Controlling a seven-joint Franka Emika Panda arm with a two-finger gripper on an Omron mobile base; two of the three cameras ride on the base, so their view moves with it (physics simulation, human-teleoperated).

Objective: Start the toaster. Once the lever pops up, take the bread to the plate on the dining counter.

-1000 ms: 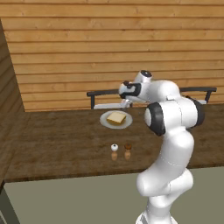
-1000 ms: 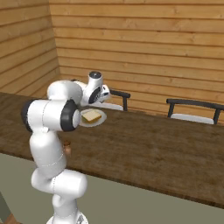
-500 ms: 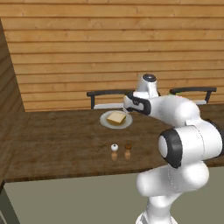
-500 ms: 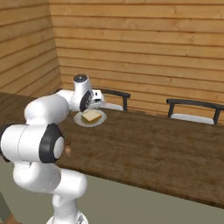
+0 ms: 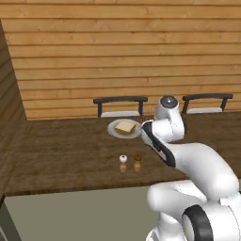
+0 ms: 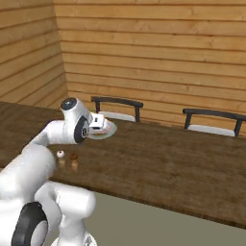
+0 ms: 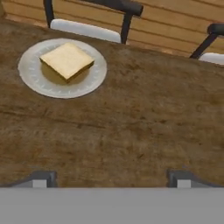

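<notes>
The bread, a tan square slice, lies flat on the round pale plate at the upper left of the hand view. The plate stands on the dark wood dining counter, near its far edge. My gripper is open, its two fingertips wide apart with only bare counter between them. It hangs just off the plate's near right side and touches neither plate nor bread. In the right base view the hand covers part of the plate. The toaster is out of view.
Two small shakers stand on the counter in front of the plate, close to my arm. Behind the counter's far edge are two dark chairs, then a wooden plank wall.
The hand has drawn back and down from over the plate towards the base, with the arm folding low. The bread stays on the plate and the fingers stay wide.
</notes>
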